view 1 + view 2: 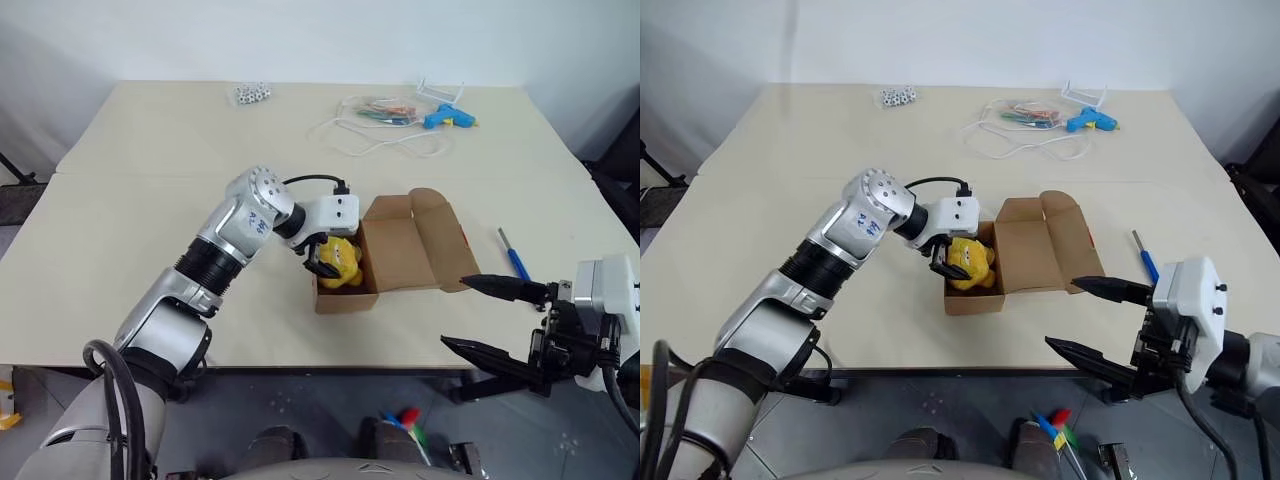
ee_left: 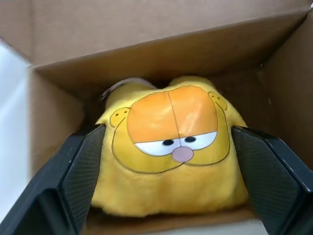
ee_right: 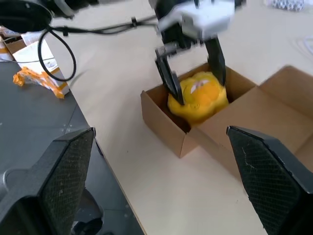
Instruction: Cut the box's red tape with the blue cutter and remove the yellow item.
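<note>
The left gripper (image 3: 193,68) reaches down into the open box (image 1: 400,255), its two black fingers (image 2: 78,176) spread wide on either side of the yellow item (image 2: 171,156), which sits inside the box between them; whether the pads press on the plush I cannot tell. The right gripper (image 1: 490,320) hangs wide open and empty near the table's front edge, with the blue cutter (image 1: 514,255) lying on the table (image 1: 150,150) just beyond it, beside the box's flaps.

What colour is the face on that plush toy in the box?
Orange on the yellow item, with white half-shut eyes and a pink nose; the left wrist view shows it best.
</note>
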`<control>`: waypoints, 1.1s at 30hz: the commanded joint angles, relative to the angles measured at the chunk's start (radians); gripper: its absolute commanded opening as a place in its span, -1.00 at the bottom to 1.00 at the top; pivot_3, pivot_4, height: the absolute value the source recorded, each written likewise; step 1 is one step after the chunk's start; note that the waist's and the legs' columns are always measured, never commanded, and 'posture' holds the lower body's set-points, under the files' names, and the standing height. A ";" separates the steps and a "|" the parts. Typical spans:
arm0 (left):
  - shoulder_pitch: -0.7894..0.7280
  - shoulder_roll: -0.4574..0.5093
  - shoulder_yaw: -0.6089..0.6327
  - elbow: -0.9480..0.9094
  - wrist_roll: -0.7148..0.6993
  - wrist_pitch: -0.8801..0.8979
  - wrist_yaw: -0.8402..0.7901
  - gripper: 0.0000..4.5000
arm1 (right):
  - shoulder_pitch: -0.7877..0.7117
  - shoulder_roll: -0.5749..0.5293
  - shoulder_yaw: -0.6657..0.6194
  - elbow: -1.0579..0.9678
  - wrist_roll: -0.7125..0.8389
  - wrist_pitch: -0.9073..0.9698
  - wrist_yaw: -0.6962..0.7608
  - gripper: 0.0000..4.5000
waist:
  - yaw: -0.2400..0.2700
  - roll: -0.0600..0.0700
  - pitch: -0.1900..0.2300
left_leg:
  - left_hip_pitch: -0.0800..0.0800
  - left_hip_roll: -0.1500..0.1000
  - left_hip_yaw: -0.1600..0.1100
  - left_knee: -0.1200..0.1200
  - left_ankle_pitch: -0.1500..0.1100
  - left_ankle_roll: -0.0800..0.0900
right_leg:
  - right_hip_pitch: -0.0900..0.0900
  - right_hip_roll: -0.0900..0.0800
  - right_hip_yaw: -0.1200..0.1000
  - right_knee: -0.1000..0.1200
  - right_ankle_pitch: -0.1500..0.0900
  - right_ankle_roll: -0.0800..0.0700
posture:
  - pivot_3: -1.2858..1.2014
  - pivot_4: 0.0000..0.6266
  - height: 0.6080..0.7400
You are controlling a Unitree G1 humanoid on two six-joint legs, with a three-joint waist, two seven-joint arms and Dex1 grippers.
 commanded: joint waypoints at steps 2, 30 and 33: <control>0.009 0.002 -0.001 0.007 0.015 -0.032 0.018 0.28 | -0.013 0.000 0.005 -0.013 0.011 -0.013 -0.013 1.00 | 0.002 0.000 0.000 | 0.000 0.000 0.000 0.000 0.000 0.000 | 0.000 0.000 0.000 0.000 0.000 0.000 | 0.03 -0.52 1.00; 0.220 0.112 0.575 -0.245 -0.724 0.709 0.239 -0.99 | -0.167 0.024 0.163 0.134 -0.046 -0.064 0.034 1.00 | 0.003 -0.004 0.012 | 0.002 0.001 0.000 -0.002 0.002 -0.004 | 0.000 0.002 -0.003 0.003 0.002 0.004 | 0.03 -0.52 1.00; 0.112 0.083 0.517 -0.270 -0.768 0.826 0.231 -0.99 | -0.196 0.026 0.188 0.149 -0.052 -0.063 0.041 1.00 | 0.034 -0.004 0.013 | 0.000 -0.003 -0.009 0.001 0.004 -0.003 | 0.004 0.001 0.001 0.002 0.002 0.004 | 0.03 -0.52 1.00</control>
